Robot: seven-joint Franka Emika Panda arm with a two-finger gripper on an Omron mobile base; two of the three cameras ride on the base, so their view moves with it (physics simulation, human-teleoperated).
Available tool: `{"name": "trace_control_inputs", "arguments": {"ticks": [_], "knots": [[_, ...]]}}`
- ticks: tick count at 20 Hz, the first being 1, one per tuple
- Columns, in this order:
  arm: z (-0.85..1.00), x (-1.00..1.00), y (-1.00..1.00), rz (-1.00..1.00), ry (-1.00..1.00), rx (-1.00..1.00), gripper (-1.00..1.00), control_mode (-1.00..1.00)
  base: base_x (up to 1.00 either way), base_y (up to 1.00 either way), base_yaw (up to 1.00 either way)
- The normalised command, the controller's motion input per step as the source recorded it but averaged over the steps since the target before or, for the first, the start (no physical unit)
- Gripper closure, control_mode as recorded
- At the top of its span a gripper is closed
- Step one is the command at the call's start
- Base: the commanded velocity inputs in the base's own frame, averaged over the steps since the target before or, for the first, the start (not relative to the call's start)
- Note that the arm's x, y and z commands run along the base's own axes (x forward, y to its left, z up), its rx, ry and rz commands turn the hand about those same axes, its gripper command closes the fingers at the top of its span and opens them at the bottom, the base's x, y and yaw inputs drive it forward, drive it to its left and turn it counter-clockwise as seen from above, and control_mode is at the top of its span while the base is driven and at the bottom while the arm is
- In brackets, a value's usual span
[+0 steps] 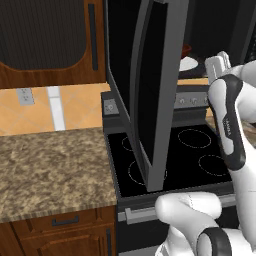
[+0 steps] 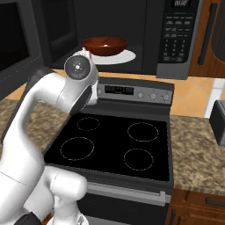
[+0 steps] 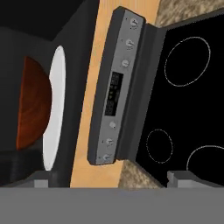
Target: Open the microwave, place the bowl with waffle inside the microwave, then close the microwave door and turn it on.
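Kitchen with a granite surface [image 1: 45,165] by the stove [image 2: 114,149]: bowl [image 2: 105,45] sits inside the microwave [image 2: 145,35], pincer [image 3: 109,177] released and empty, microwave door [image 1: 155,95] open, so closing and starting remain.

Even, soft rendered light throughout, no glare or hard shadows; textures slightly blurry, the microwave [image 2: 145,26] cavity dim.

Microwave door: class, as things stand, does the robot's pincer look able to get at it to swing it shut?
Probably yes. The microwave door stands wide open over the stove, beside the arm, with nothing between them. The bowl already sits inside, clear of the door's path.
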Motion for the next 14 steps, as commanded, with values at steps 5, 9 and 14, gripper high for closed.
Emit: {"name": "trace_control_inputs", "arguments": {"ticks": [5,9,14], "knots": [[-0.53,-0.23,0.26,0.0,-0.12,-0.22,-1.0,-1.0,0.0,0.0,0.0],[-0.42,-0.01,0.21,0.0,-0.18,-0.21,-1.0,-1.0,0.0,0.0,0.0],[-0.44,0.0,0.4,0.02,-0.3,-0.24,-1.0,-1.0,0.0,0.0,0.0]]}}
